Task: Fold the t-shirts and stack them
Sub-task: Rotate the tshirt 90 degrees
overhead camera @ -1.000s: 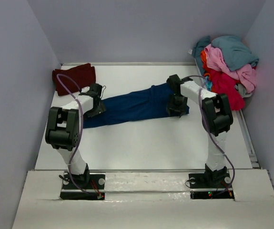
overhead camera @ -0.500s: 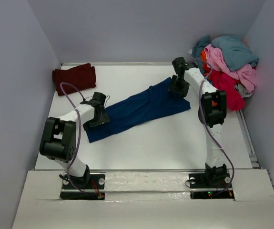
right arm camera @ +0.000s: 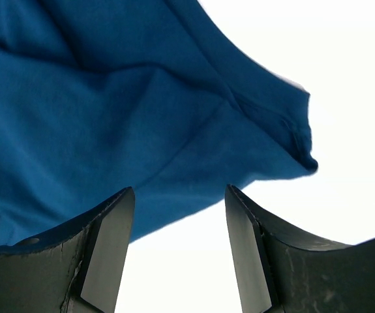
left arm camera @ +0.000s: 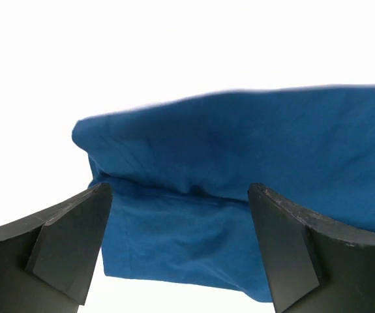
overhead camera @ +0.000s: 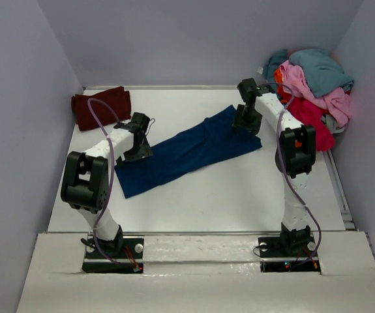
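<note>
Grey walls [overhead camera: 174,39] box in a white table [overhead camera: 207,202] where a blue t-shirt [overhead camera: 187,151] lies as a long rumpled band, running from lower left of centre up toward the right. At its lower-left end hovers the left gripper [overhead camera: 138,145], its fingers [left arm camera: 70,248] spread wide over a doubled edge of cloth and pinching nothing. At the upper-right end the right gripper [overhead camera: 246,120] hangs above a corner of the shirt, fingers [right arm camera: 102,254] parted about halfway, also empty.

A maroon t-shirt [overhead camera: 102,107] sits folded in the upper left of the frame, the likely start of the stack. A heap of t-shirts [overhead camera: 317,85], teal, pink, red and orange, fills the upper right; whether it rests in a bin cannot be told, as only a pale edge shows beneath it.

The risk lies in the next grasp. Should either gripper close on only the top layer, the band would likely peel open rather than lift as one. An uneven pull from the two ends could twist the cloth. The right arm also works close to the heap and might snag or drag a garment from it.
</note>
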Motion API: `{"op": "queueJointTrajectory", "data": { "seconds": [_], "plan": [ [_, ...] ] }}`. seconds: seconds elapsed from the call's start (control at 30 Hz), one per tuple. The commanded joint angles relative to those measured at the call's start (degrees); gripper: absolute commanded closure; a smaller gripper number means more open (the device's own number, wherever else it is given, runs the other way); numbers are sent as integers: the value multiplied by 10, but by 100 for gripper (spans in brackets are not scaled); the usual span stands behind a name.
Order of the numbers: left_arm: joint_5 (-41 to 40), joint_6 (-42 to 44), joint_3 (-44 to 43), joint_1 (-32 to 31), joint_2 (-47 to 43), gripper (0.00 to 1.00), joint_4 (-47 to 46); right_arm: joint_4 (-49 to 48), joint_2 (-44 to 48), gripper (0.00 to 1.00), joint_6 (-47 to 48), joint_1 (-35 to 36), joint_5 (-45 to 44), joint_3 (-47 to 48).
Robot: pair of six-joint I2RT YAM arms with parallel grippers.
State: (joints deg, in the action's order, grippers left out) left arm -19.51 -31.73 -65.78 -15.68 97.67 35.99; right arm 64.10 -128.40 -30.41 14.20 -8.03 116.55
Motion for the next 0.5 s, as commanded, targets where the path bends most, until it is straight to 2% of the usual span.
{"op": "queueJointTrajectory", "data": {
  "seconds": [0.0,0.23,0.47],
  "plan": [
    [-42,10,-41,-1,-11,1,22,4,51,36,11,0,3,-1],
    [-32,28,-80,-1,35,1,25,-4,63,37,-4,23,18,-34],
    [-24,48,-91,-1,67,1,16,-42,83,37,-23,43,40,-120]
  ]
}}
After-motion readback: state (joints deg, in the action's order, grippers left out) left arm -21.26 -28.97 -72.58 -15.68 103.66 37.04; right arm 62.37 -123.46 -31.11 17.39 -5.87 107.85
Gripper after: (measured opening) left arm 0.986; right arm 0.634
